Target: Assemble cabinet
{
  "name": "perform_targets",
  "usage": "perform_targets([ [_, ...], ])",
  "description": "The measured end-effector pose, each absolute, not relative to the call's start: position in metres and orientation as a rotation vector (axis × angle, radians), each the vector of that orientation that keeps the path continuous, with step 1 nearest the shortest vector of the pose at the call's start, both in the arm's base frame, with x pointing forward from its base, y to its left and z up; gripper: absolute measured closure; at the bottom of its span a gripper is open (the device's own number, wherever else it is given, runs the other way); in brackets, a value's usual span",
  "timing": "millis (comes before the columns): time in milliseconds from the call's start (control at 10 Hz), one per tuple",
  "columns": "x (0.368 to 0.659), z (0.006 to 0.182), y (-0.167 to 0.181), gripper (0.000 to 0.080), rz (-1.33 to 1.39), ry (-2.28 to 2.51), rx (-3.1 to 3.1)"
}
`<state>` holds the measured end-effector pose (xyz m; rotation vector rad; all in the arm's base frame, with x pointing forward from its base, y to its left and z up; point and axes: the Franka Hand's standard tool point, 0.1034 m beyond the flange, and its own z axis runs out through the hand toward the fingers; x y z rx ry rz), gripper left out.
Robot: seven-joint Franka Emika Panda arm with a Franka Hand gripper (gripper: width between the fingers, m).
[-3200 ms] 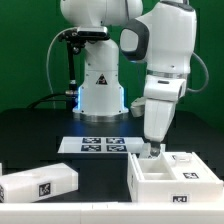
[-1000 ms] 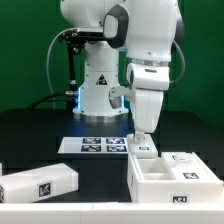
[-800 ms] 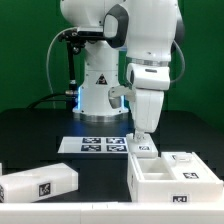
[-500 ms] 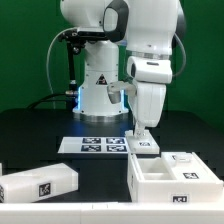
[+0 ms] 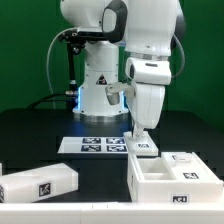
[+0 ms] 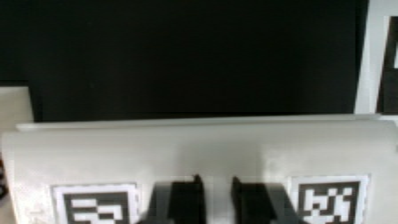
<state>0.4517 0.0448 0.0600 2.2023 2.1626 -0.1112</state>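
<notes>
The gripper (image 5: 141,132) points straight down with its jaws closed on a small white tagged piece. Its tips are behind the tray (image 5: 155,184). The arm (image 5: 152,50) stands tall over it.

Three cabinet pieces show. One tray sits at the table's (image 5: 30,135) front edge, on the exterior view's right. One long block (image 5: 40,183) sits on the left. One marker board (image 5: 97,145) lies behind.

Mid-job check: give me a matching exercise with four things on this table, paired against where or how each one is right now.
Things:
1. gripper
2. marker board
3. long white block
4. tray-like cabinet piece

States:
A. lying flat, tags face up
B. exterior view's right, compartments open upward
C. closed on a white tagged piece, behind the tray-like piece
D. exterior view's left, lying lengthwise

Pairs: 1-C, 2-A, 3-D, 4-B
</notes>
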Motion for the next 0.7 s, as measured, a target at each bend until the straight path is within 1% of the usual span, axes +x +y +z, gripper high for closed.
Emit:
perform_targets([
  [100,0.457,0.062,0.044,0.0735,-0.107,2.156,2.203],
  [300,0.466,0.06,0.043,0.0735,-0.106,2.149,2.206],
  [700,0.469,0.059,0.045,0.0735,-0.155,2.162,2.207],
])
